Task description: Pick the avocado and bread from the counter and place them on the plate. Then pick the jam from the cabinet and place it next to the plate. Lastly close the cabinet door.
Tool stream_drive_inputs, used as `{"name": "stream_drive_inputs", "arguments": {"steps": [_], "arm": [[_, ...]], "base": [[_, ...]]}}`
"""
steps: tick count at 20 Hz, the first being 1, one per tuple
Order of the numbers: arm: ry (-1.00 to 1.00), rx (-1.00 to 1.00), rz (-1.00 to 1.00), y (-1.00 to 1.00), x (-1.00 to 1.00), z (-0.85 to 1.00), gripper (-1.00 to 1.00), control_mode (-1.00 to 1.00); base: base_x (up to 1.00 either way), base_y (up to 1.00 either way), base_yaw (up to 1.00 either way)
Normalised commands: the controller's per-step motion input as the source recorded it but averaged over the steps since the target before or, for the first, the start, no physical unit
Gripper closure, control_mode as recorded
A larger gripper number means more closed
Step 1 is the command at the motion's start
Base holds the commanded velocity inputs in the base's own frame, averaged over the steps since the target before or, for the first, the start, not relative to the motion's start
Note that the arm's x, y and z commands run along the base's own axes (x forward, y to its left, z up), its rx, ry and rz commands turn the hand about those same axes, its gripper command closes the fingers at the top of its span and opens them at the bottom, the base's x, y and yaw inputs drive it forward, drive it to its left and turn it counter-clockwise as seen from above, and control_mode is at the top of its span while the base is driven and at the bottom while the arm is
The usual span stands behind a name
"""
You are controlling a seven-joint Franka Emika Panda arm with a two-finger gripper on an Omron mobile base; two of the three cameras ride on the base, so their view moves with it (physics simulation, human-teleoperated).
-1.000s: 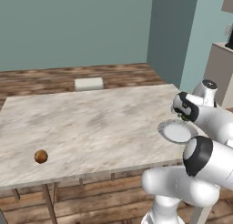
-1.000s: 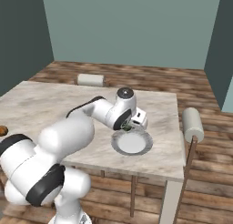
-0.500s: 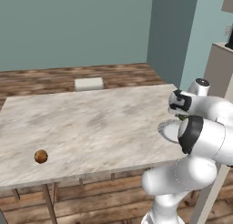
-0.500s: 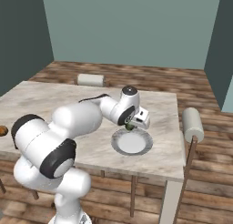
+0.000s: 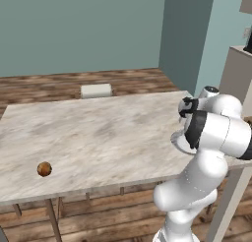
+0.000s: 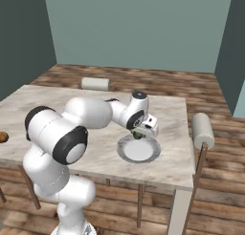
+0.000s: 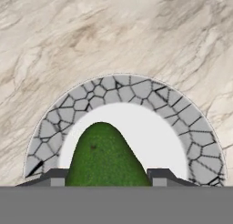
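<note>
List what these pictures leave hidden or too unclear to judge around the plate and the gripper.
- Plate, left base view: mostly hidden behind the arm.
- Avocado, hand view: lower end cut off at the bottom between the fingertips; in the right base view it is a small dark speck under the gripper.
- Whether the avocado touches the plate: not clear.
- Bread, right base view: cut by the left edge.

From my seat I see the gripper (image 6: 139, 133) closed on the avocado (image 7: 105, 157), above the plate (image 6: 139, 149). In the hand view the white centre of the plate at 12 o'clock is free. The counter (image 5: 108, 133) between plate and bread (image 5: 44, 168), at 9 o'clock in the left base view, is open. The bent arm itself blocks the near side.
</note>
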Motion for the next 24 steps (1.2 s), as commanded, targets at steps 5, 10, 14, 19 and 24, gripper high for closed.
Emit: {"name": "stream_drive_inputs", "arguments": {"steps": [5, 10, 14, 19, 24], "arm": [[0.01, 0.0, -0.03, -0.06, 0.0, -0.32, 1.0, -1.0], [0.01, 0.0, -0.01, 0.0, 0.0, -0.28, 1.0, -1.0], [0.0, -0.01, 0.0, 0.0, 0.0, -0.24, 1.0, -1.0], [0.0, -0.02, -0.01, 0.0, 0.0, -0.24, 1.0, -1.0], [0.0, -0.01, -0.01, 0.0, 0.0, -0.21, 1.0, -1.0]], "base": [[0.0, 0.0, 0.0], [0.0, 0.0, 0.0], [0.0, 0.0, 0.0], [0.0, 0.0, 0.0], [0.0, 0.0, 0.0]]}}
